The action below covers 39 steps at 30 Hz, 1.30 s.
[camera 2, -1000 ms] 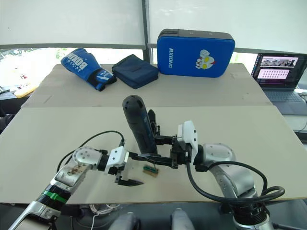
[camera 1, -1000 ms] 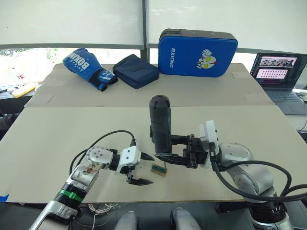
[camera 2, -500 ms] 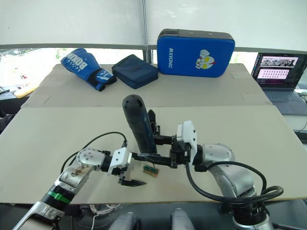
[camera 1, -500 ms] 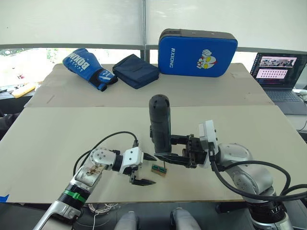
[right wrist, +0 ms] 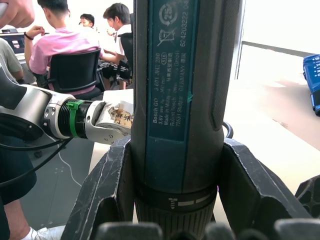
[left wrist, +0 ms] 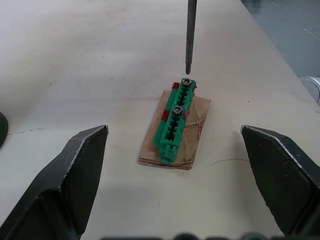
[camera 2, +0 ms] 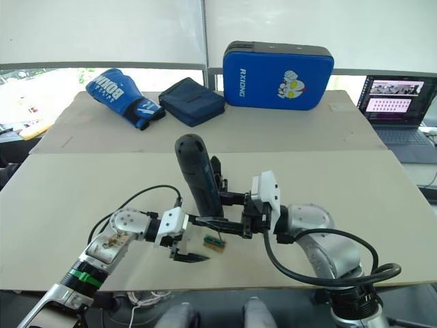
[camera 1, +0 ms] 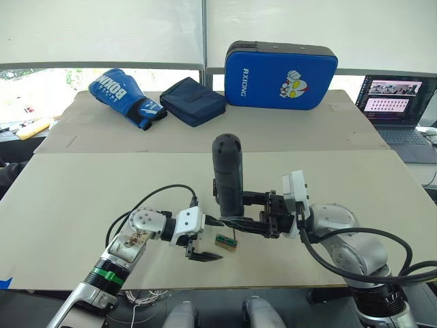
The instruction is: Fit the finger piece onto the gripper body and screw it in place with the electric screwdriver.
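Note:
My right gripper [camera 1: 233, 208] is shut on the electric screwdriver [camera 1: 227, 174], a dark pen-shaped tool held upright. Its thin metal bit [left wrist: 190, 35] hangs just above one end screw of a small green-topped block [left wrist: 176, 120], which rests on a scrap of brown card near the table's front edge. My left gripper [camera 1: 213, 239] is open just left of the block, its two black fingers spread wide with the block between them, not touching it. The screwdriver's labelled barrel [right wrist: 180, 90] sits gripped between the right fingers. The finger piece and the gripper body are in view.
At the far side of the table [camera 1: 68, 198] lie a blue boxing glove [camera 1: 123, 96], a navy pouch [camera 1: 192, 100] and a blue strike pad [camera 1: 281, 75]. An open laptop [camera 1: 399, 109] stands at the far right. Seated people [right wrist: 65, 55] show beyond the table.
My left gripper has moved a little to the right, closer to the green-topped block. The right gripper and the screwdriver have stayed in place.

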Motion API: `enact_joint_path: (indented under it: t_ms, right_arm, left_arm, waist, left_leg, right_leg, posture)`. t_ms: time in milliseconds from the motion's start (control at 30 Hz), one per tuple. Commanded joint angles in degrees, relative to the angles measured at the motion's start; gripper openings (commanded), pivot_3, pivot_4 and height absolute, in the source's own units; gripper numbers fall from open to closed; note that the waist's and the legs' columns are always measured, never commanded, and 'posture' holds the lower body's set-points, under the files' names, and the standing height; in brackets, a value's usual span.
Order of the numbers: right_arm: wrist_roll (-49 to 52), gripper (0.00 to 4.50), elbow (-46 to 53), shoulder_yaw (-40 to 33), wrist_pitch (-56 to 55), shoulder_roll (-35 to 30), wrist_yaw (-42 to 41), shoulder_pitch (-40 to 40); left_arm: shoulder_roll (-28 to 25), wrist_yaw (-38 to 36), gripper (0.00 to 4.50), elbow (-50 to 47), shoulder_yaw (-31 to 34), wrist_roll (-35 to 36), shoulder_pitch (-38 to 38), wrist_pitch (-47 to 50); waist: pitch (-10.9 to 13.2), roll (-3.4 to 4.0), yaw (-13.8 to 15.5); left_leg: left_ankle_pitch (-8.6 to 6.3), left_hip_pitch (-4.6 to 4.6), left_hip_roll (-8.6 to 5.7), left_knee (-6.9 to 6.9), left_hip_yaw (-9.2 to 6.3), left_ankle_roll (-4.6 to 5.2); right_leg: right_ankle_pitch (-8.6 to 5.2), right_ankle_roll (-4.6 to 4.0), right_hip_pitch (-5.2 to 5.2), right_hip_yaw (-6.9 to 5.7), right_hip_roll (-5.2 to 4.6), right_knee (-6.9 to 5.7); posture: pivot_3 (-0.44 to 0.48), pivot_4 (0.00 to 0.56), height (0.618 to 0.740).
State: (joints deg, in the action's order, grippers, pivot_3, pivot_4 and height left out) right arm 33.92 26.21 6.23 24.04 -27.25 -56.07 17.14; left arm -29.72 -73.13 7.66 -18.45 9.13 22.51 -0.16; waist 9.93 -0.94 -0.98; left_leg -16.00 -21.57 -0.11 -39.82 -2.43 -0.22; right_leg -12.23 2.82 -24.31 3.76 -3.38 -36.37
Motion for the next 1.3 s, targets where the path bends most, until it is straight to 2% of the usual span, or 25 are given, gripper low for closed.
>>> enact_joint_path:
  t_ms: [33, 1300]
  right_arm:
    - [0.87, 1.93, 1.54, -0.51, -1.94, 0.70, 0.14, 0.67]
    - [-3.40, 1.93, -0.76, -0.13, -6.23, -1.17, -2.36, -0.38]
  left_arm:
    - [0.06, 0.57, 4.50, -0.92, 0.51, 0.08, 0.17, -0.51]
    - [0.70, 1.16, 4.50, -0.51, 0.19, 0.14, 1.32, 0.07]
  waist:
    - [0.00, 0.00, -0.01]
    - [0.00, 0.00, 0.00]
  left_leg:
    - [0.00, 0.00, 0.00, 0.00, 0.00, 0.00]
    - [0.00, 0.00, 0.00, 0.00, 0.00, 0.00]
  right_leg:
    - [0.00, 0.00, 0.00, 0.00, 0.00, 0.00]
    - [0.00, 0.00, 0.00, 0.00, 0.00, 0.02]
  posture:
    - [0.000, 0.150, 0.740]
    - [0.000, 0.150, 0.740]
